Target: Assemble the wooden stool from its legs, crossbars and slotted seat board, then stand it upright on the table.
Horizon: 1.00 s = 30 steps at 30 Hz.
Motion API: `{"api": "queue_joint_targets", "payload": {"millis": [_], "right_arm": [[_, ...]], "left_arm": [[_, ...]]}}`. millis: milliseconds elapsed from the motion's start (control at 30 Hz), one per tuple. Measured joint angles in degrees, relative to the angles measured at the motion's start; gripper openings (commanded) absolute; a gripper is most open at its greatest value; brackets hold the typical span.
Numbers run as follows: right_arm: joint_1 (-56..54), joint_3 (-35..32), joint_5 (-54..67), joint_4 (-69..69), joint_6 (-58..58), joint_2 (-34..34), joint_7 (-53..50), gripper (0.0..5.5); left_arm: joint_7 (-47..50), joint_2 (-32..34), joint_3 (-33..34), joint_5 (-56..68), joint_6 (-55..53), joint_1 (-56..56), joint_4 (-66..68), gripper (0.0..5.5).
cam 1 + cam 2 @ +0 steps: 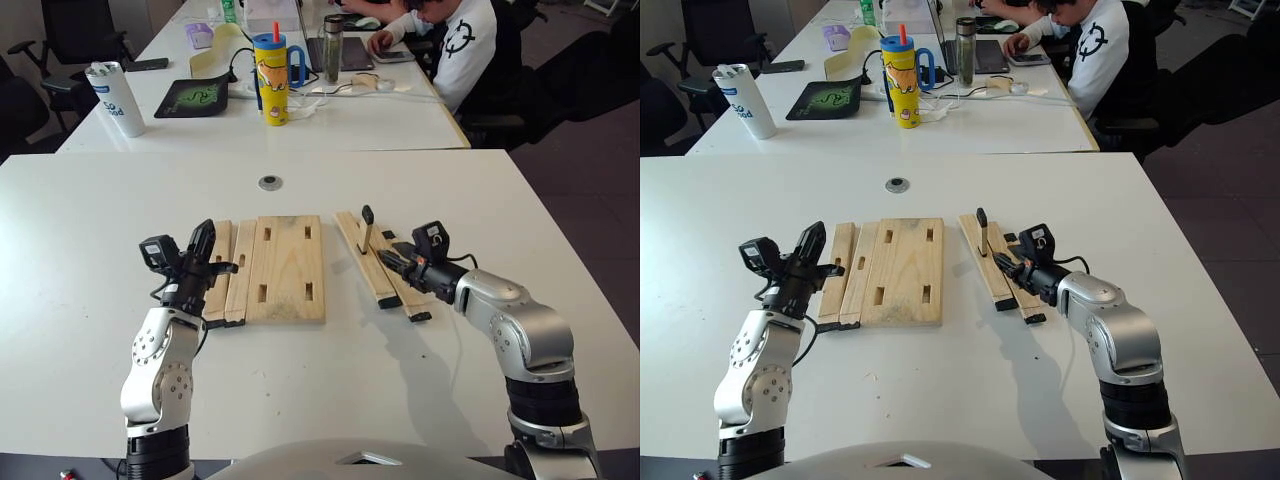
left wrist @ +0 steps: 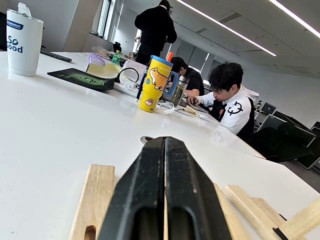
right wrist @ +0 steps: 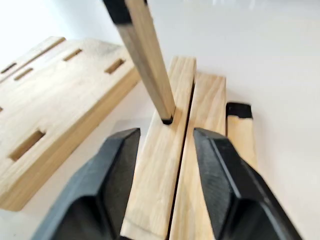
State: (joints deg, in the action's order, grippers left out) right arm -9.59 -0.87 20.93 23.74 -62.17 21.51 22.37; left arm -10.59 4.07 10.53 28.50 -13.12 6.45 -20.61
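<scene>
The slotted seat board [image 1: 285,268] lies flat in the middle of the white table. Two pale wooden legs [image 1: 228,272] lie side by side against its left edge. My left gripper [image 1: 207,233] hovers just over them, fingers [image 2: 165,195] pressed together and empty. To the right of the board lie more legs [image 1: 372,268], angled. A short crossbar [image 1: 367,228] stands upright, plugged into a slot of one leg [image 3: 160,165]. My right gripper [image 3: 165,180] is open, low over that leg with a finger on each side, just to the right of the crossbar [image 3: 147,60].
A round cable grommet [image 1: 270,182] sits in the table behind the board. Beyond the table's far edge stands another table with a yellow cup [image 1: 271,75], a white tumbler [image 1: 115,98] and a seated person. Bare tabletop [image 1: 330,390] extends in front of the parts.
</scene>
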Motion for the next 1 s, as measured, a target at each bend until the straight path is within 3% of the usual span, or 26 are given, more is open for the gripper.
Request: {"api": "queue_joint_targets", "payload": {"millis": [233, 1000], "right_arm": [[0.00, 0.59, 2.09, 1.56, -7.67, 0.76, -0.12, 3.55], [-4.79, 10.13, -1.47, -5.26, -2.80, 8.46, 3.46, 3.55]], "left_arm": [[0.93, -1.59, -0.57, -0.51, 1.34, 0.77, -0.10, 0.00], [2.56, -4.56, -2.56, -1.65, 4.12, 2.38, -0.28, 0.00]]}}
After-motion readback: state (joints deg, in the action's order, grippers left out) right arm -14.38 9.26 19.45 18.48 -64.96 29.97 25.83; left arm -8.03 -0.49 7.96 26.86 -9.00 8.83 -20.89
